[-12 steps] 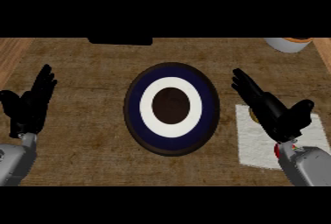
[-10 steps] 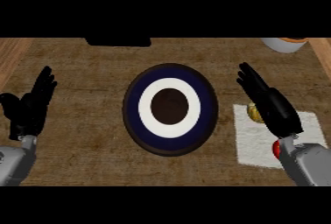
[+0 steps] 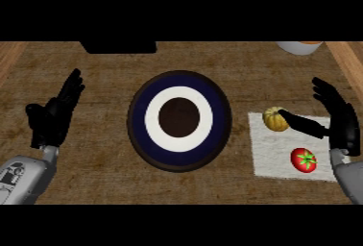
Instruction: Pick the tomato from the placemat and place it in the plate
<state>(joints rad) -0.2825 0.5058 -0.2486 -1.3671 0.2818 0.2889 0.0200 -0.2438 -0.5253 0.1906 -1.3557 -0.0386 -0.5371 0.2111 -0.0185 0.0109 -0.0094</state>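
Hovering open right hand (image 3: pixel 339 119), thumb touching yellow fruit (image 3: pixel 274 118).

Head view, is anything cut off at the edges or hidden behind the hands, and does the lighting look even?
Head view: lighting even over the counter, no glare; the plate and tomato show whole; the right hand has its thumb across the yellow fruit; a white bowl and a black object are cropped at the top.

Brown wooden counter (image 3: pixel 92 178) carries 1 plate (image 3: pixel 179 120), white placemat (image 3: pixel 273 149), bowl (image 3: pixel 300 46).
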